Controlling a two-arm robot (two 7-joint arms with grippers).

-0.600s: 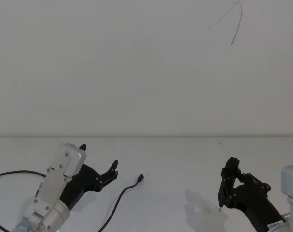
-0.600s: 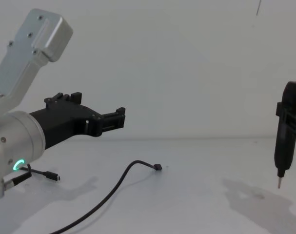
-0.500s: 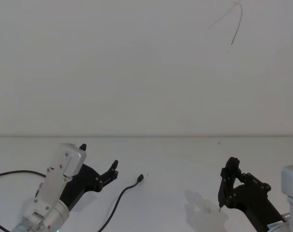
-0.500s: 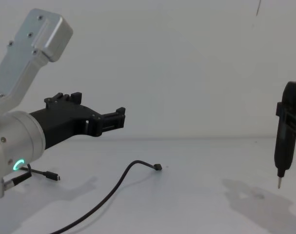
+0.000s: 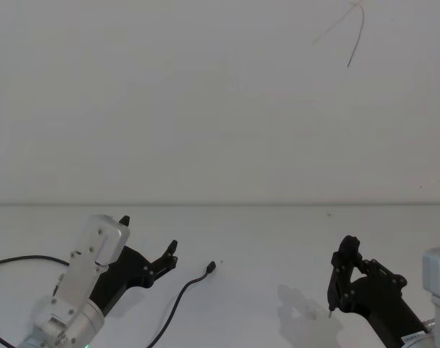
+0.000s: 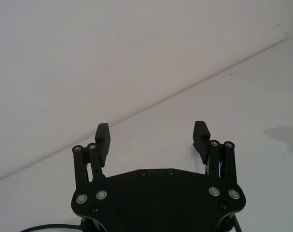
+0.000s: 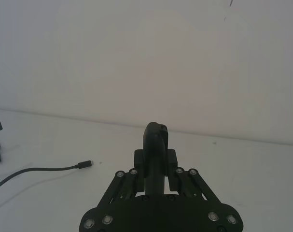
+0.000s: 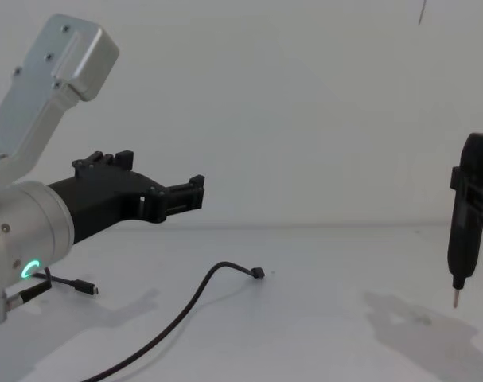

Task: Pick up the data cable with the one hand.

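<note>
Chest view: splayed left tool (image 8: 154, 176) near data cable (image 8: 186, 304), right tool (image 8: 473, 192) clamped round pen (image 8: 461, 248).

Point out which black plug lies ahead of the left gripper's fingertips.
The data cable's plug, ending the long cable curving across the table beyond the left gripper; the other plug ends a short lead under the silver arm.
</note>
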